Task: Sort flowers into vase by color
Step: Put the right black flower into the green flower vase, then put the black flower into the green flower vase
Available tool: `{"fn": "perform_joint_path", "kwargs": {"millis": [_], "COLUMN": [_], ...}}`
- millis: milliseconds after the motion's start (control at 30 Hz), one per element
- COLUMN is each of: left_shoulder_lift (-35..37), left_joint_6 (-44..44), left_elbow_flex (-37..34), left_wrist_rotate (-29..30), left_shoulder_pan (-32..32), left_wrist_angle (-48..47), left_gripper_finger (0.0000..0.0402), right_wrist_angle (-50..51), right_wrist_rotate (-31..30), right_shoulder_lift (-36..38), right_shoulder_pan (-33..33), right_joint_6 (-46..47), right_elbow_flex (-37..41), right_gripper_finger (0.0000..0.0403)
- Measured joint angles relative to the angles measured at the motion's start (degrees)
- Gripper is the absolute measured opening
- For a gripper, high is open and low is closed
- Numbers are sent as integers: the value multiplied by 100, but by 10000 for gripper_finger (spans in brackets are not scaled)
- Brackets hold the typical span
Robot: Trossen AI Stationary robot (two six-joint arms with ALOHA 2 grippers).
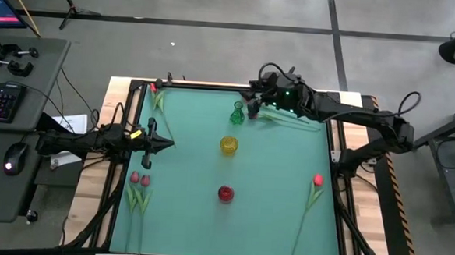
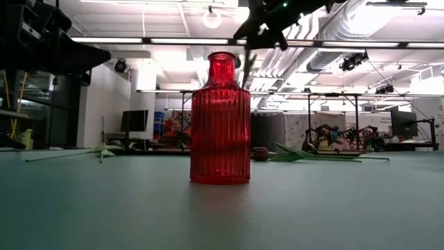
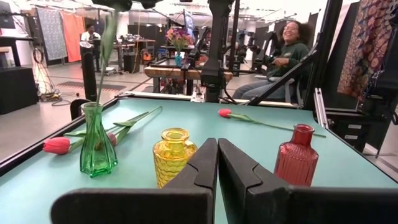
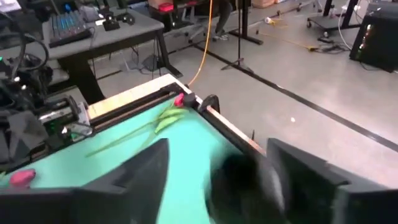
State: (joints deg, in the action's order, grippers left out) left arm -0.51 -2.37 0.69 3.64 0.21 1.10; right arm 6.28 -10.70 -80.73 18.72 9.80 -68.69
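Observation:
A green-stemmed flower (image 3: 107, 43) stands with its lower stem in the green glass vase (image 3: 96, 140) (image 1: 238, 112); its head is hidden. My right gripper (image 1: 253, 105) (image 4: 217, 180) hovers over that vase with its fingers apart. A yellow vase (image 1: 228, 145) and a red vase (image 1: 225, 193) (image 2: 220, 121) stand in line toward the near edge. My left gripper (image 1: 167, 145) (image 3: 217, 165) is shut at the table's left side, pointing at the vases. My right gripper has a dark blurred shape (image 4: 245, 177) between its spread fingers in the right wrist view. I cannot tell whether either finger touches it, or whether it is the flower's head.
Loose tulips lie flat on the mat: a red one at the far left corner (image 1: 154, 92), two pink ones near the left edge (image 1: 139, 181), a red one at the right (image 1: 317, 181), and more under my right arm (image 1: 290, 119). People sit beyond the table.

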Motion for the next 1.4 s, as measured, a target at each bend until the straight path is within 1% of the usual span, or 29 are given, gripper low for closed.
{"fn": "perform_joint_path", "kwargs": {"millis": [100,200,367,667,767,900,1033,1200,1300,1400], "left_shoulder_lift": [0,0,1,0,1,0,1,1,1,0], "left_joint_6": [1,1,1,2,2,0,0,1,1,0], "left_elbow_flex": [0,0,-1,-2,0,-2,0,0,-1,-2], "left_wrist_rotate": [-2,-1,-1,-2,0,0,-1,-1,-2,-2], "left_shoulder_pan": [2,1,1,2,2,2,1,0,2,1], "left_wrist_angle": [0,0,1,2,0,0,0,1,1,1], "left_gripper_finger": [0,0,0,0,0,0,0,0,0,0], "right_wrist_angle": [576,1145,1563,1550,1731,2048,2377,2597,2663,2838], "right_wrist_rotate": [0,0,0,-250,-89,381,893,1418,1447,1419], "right_shoulder_lift": [211,466,910,2149,2526,2831,2840,2527,2192,1707], "right_shoulder_pan": [0,0,-7,4,-101,-384,-875,-1668,-2166,-2612], "right_joint_6": [-109,-77,-7,252,486,870,1223,1576,1701,1752], "right_elbow_flex": [0,0,0,0,0,4,9,11,12,13], "right_gripper_finger": [307,323,325,325,325,325,325,325,325,325]}}
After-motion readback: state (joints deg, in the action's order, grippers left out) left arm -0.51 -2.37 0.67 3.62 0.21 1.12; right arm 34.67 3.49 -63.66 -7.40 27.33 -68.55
